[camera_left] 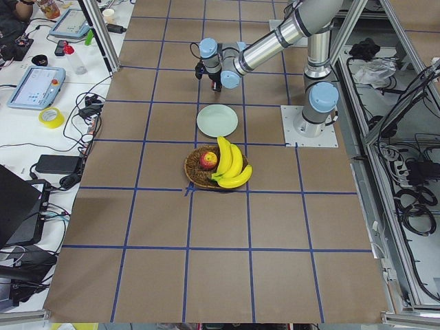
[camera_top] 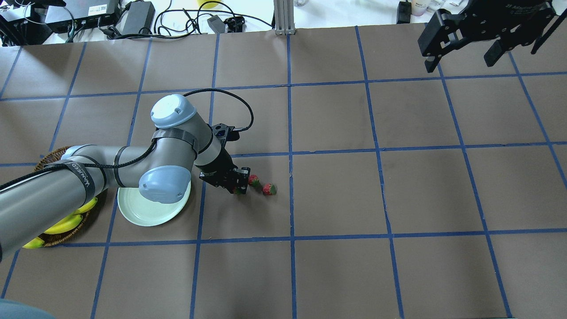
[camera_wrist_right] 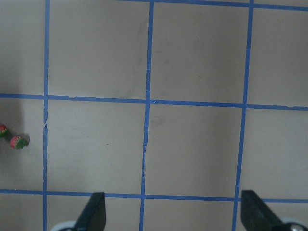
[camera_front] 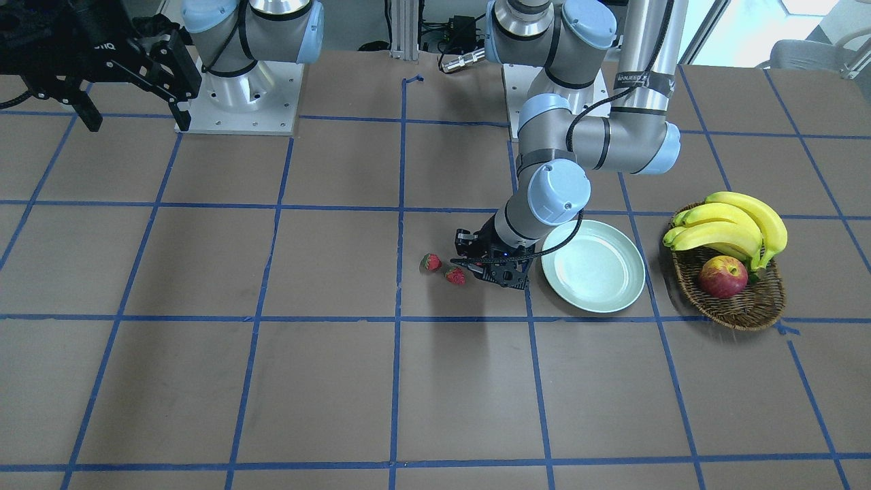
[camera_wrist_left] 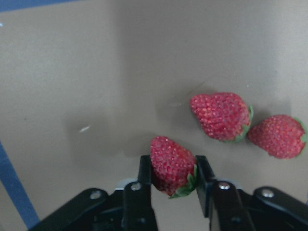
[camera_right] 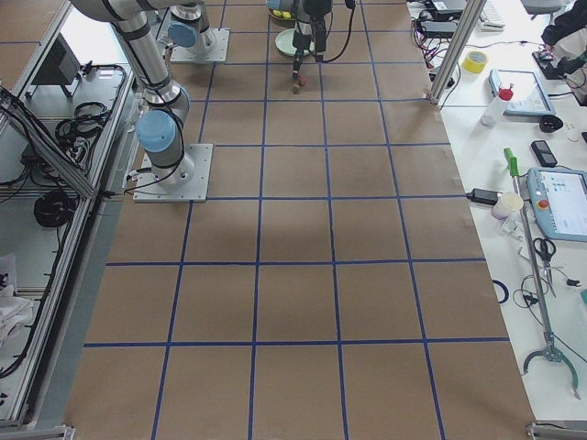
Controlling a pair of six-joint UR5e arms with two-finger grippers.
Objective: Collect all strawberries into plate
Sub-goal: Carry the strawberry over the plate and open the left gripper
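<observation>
My left gripper (camera_wrist_left: pixel 173 169) is shut on one strawberry (camera_wrist_left: pixel 169 159), low over the brown table; I cannot tell whether it touches. The other two strawberries (camera_wrist_left: pixel 219 115) (camera_wrist_left: pixel 279 136) lie side by side just beyond it. In the overhead view they lie at the left gripper's (camera_top: pixel 239 185) tips (camera_top: pixel 253 180) (camera_top: pixel 269 189). The pale mint plate (camera_top: pixel 146 213) lies empty behind the left wrist, partly under the arm; it also shows in the front view (camera_front: pixel 593 275). My right gripper (camera_top: pixel 463 57) is open and empty, raised far off at the table's other side.
A wicker basket (camera_front: pixel 742 307) with bananas (camera_front: pixel 731 224) and a red-yellow apple (camera_front: pixel 722 277) stands beside the plate, away from the strawberries. Blue tape lines grid the brown table. The arm bases stand at the robot's edge of the table.
</observation>
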